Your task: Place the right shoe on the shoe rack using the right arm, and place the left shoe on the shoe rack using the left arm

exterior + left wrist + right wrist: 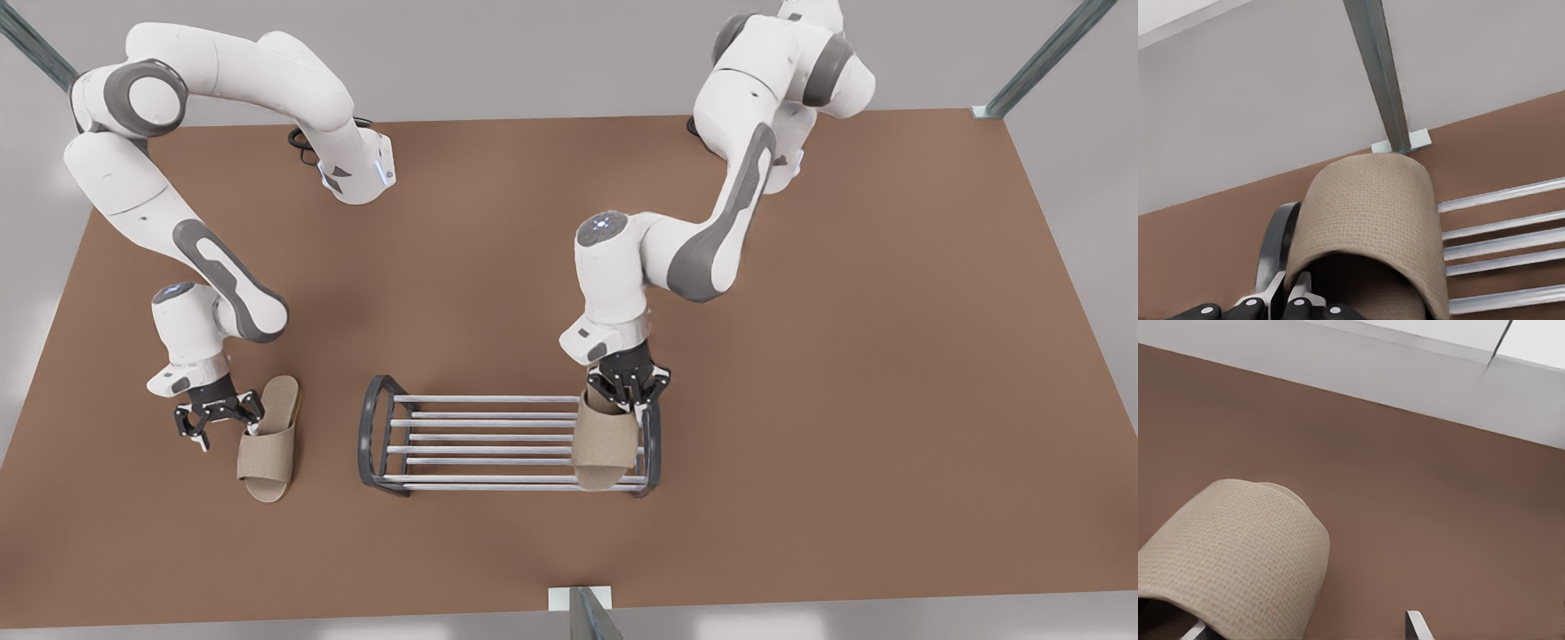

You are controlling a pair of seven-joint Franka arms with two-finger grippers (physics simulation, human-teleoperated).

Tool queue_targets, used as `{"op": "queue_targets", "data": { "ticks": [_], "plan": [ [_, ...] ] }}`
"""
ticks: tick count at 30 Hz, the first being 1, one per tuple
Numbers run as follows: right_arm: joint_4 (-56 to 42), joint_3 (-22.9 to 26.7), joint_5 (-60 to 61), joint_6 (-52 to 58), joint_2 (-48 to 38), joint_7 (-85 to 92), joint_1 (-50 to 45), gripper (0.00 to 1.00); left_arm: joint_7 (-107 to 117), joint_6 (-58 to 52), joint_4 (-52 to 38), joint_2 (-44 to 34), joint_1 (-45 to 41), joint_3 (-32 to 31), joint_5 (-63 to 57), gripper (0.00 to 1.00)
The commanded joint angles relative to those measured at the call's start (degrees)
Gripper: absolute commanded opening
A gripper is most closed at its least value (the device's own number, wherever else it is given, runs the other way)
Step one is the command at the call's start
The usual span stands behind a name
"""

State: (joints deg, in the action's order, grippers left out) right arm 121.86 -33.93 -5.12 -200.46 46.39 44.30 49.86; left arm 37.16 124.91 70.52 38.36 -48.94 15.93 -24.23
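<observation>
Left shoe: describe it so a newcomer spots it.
Find the shoe rack mid-table. The left shoe is over its bars at the front view's right end, under the left gripper. Its twin, the right shoe, is on the table by the right gripper.

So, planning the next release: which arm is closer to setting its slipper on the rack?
Left. The left gripper holds the left shoe over the shoe rack; the right gripper hangs open beside the right shoe on the table.
</observation>
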Motion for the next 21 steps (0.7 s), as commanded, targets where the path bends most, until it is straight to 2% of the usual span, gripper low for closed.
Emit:
{"op": "queue_targets", "data": {
  "ticks": [1,6,10,13,17,18,19,21],
  "plan": [
    [-0.49,0.09,0.03,0.07,0.28,-1.32,-0.11,1.00,29.11,-4.86,-0.99,1.36,-1.33,1.30,-0.20,0.21],
    [-1.89,1.23,0.11,-0.02,1.42,-1.41,-1.96,1.00,33.85,-4.33,-4.78,5.32,-2.65,1.91,-0.11,0.21],
    [-2.68,1.23,1.61,-0.02,2.04,-1.84,-2.57,1.00,37.72,-1.87,-4.34,6.90,-3.61,1.83,-0.11,0.21],
    [-3.56,1.23,4.68,-0.11,2.30,-1.84,-4.51,1.00,39.22,4.02,-2.32,7.07,-3.70,1.83,-0.29,0.21],
    [-3.91,1.32,4.86,-0.11,2.30,-1.84,-4.68,1.00,40.18,4.28,-1.70,7.08,-4.14,1.74,-0.90,0.21],
    [-3.91,1.32,4.86,-0.11,2.30,-1.84,-4.60,1.00,40.01,4.37,-1.70,7.07,-4.23,1.74,-0.99,0.58],
    [-3.91,1.32,4.86,-0.11,2.30,-1.84,-4.59,1.00,39.92,4.90,-1.61,6.90,-4.23,1.74,-2.04,1.00],
    [-3.91,1.32,4.86,-0.11,2.30,-1.84,-4.59,0.75,39.48,4.90,-0.91,6.64,-4.23,1.74,-4.24,1.00]
  ]
}}
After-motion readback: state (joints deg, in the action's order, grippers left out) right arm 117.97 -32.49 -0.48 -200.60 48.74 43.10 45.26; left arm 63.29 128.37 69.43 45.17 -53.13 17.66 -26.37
